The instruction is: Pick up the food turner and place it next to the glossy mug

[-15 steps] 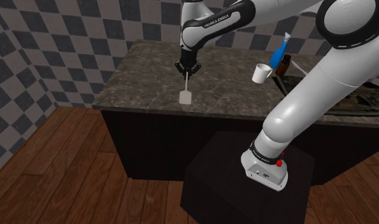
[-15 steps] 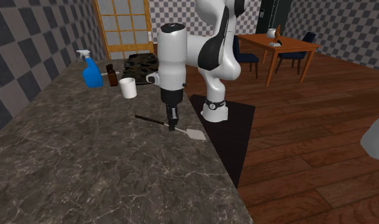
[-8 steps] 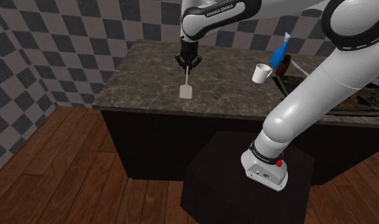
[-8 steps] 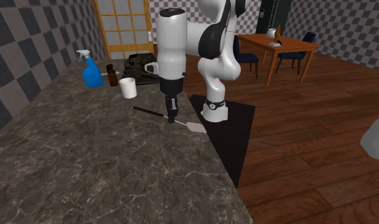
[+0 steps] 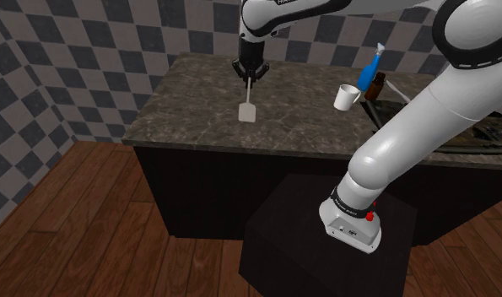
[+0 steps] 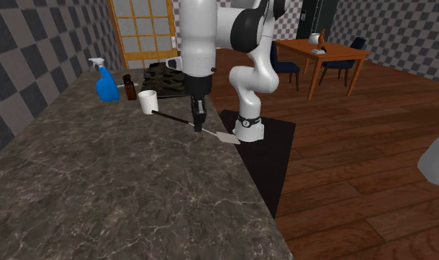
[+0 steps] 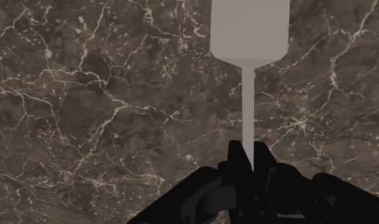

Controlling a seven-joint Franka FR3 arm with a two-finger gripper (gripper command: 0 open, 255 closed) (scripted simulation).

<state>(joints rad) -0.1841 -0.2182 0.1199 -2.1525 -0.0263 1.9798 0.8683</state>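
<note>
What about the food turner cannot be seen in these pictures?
- Wrist view: the blade of the food turner is cut off by the picture's edge, and its handle is hidden under the gripper, which is shut on the shaft.
- Shoulder view: the gripper hides the handle here too.

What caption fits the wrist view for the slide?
Gripper clasps the pale food turner by its thin shaft, blade over the dark veined countertop.

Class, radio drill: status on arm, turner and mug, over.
Gripper shut on turner. Turner off the counter, not yet by the white mug. Brown bottle and spray bottle stand beside the mug.
</note>
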